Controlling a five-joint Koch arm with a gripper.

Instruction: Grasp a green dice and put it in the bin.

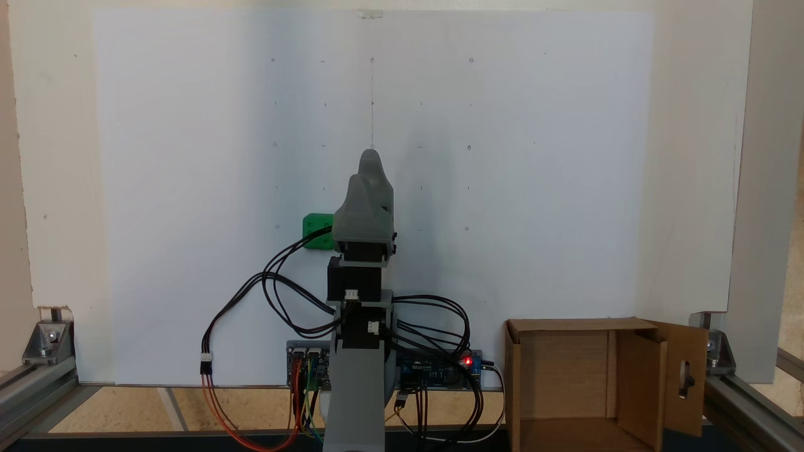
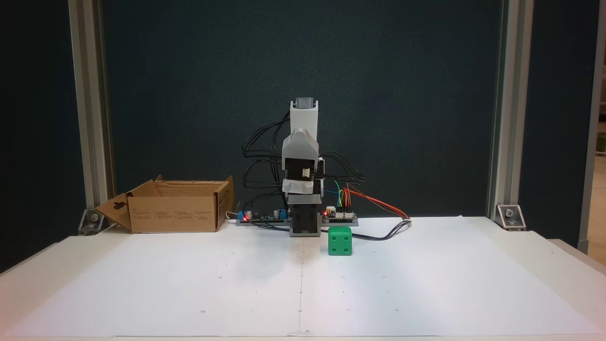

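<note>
The green dice (image 1: 316,230) (image 2: 340,240) stands on the white sheet close in front of the arm's base. In a fixed view it is just left of the grey gripper (image 1: 365,166), which partly covers it. In another it sits right of the base and below the gripper (image 2: 299,142). The arm is folded up over its base. The gripper's two grey jaws are partly open and hold nothing. It hangs above the table, apart from the dice. The bin (image 1: 641,370) (image 2: 175,208), an open brown cardboard box with a slotted flap, stands beside the base.
Circuit boards (image 1: 440,370) (image 2: 265,216) with red lights and loops of black and coloured cables (image 1: 276,295) (image 2: 378,208) surround the base. Aluminium frame posts (image 2: 90,118) and corner brackets (image 1: 47,339) mark the table's edges. The white sheet (image 1: 502,157) spreads in front of the arm.
</note>
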